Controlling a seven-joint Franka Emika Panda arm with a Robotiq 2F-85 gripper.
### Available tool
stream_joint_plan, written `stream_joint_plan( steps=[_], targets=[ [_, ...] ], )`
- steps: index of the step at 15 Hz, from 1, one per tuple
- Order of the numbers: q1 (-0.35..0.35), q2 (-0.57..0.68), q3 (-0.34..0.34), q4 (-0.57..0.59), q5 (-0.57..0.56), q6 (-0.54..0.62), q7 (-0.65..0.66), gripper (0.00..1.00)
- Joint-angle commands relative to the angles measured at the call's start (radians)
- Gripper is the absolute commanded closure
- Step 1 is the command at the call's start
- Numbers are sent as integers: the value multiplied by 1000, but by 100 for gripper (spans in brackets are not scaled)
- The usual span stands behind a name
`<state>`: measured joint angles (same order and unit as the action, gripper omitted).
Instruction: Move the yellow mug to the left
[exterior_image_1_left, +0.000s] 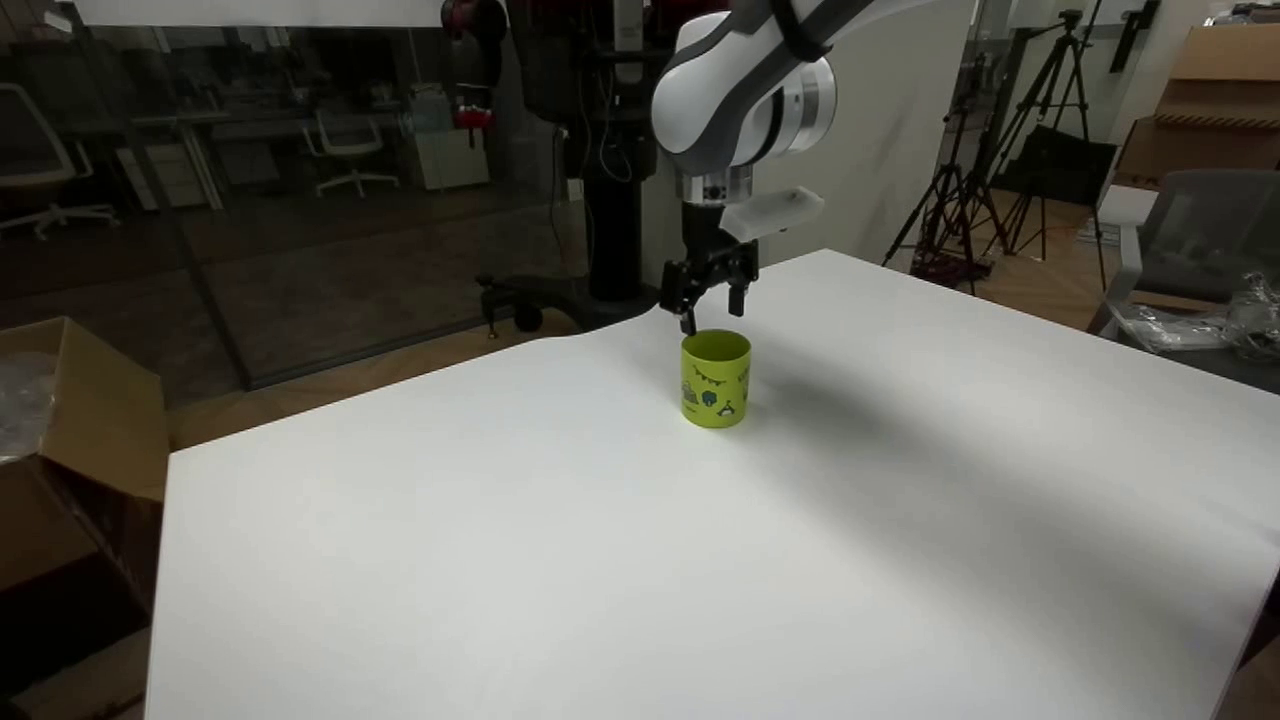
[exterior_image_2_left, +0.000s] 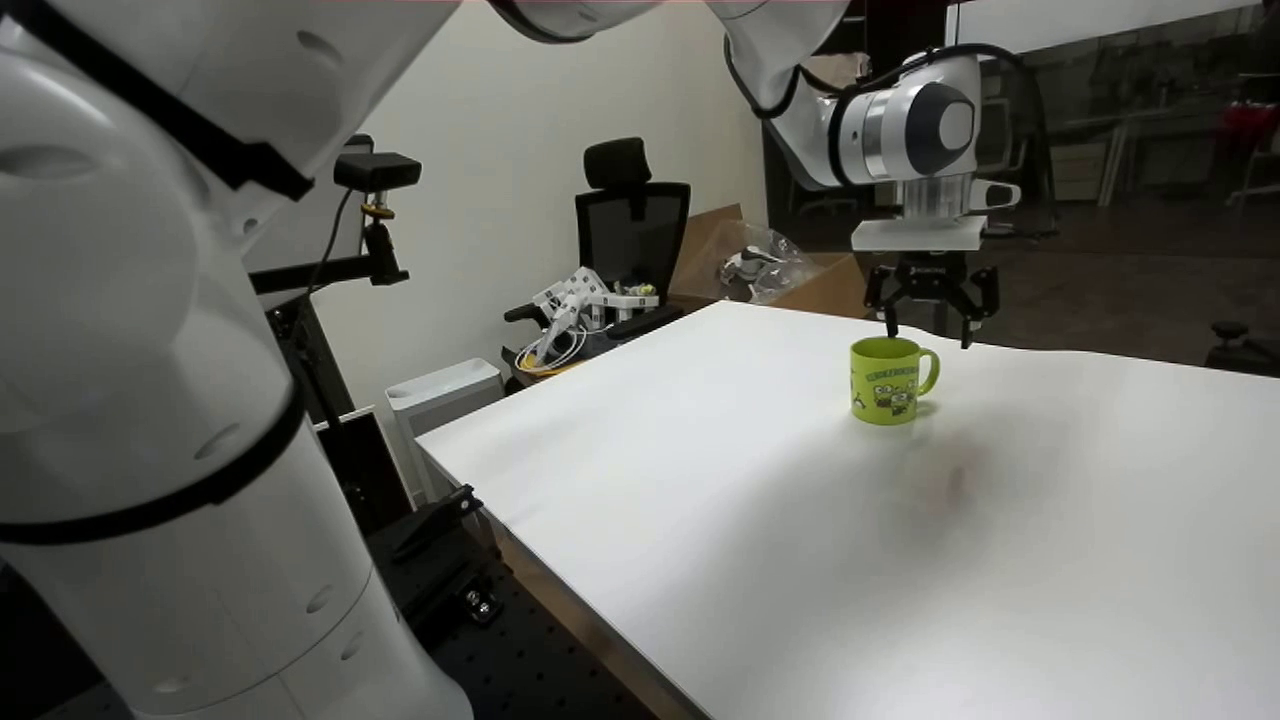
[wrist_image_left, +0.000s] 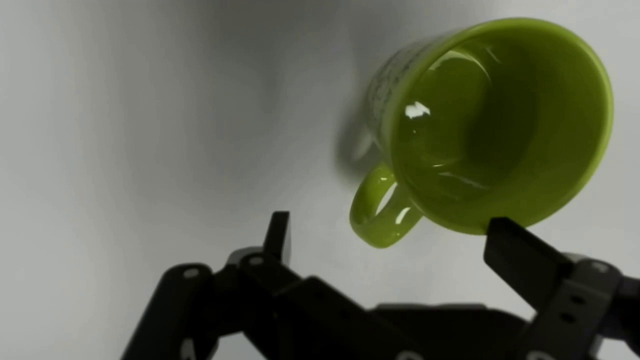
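The present step, as I judge it, is the approach, and the grasp is not yet made. The yellow mug (exterior_image_1_left: 714, 388) stands upright on the white surface (exterior_image_1_left: 450, 560), and the hand (exterior_image_2_left: 930, 338) is above it and a little to one side, its fingers (wrist_image_left: 525, 262) spread, with nothing held between them. In the wrist view the handle (wrist_image_left: 382, 235) points toward the gap of the fingers, and one finger covers a small part of the mug. The next move, I think, calls for a shift of the hand toward the mug, then a careful descent, so that the fingers come on both sides of what they shall pinch; the mug seems nearly as wide as this gap, so there is little room for error. From which side "left" is meant, I cannot tell.

Whether that finger touches the mug or only stands in front of it is not clear. In an exterior view, where the arm (exterior_image_1_left: 720, 110) is cut off by the top edge, the handle is not visible. A blurred reddish patch (exterior_image_2_left: 955, 485) on the surface is maybe a reflection
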<state>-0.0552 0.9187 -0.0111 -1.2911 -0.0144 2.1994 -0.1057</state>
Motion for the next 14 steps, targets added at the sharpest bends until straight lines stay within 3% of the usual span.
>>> stream_joint_plan(
  steps=[1, 14],
  targets=[
    [6, -61, 0, -105, 14, 61, 53, 0],
    [40, -330, -21, -559, 88, 309, 237, 0]
  ],
)
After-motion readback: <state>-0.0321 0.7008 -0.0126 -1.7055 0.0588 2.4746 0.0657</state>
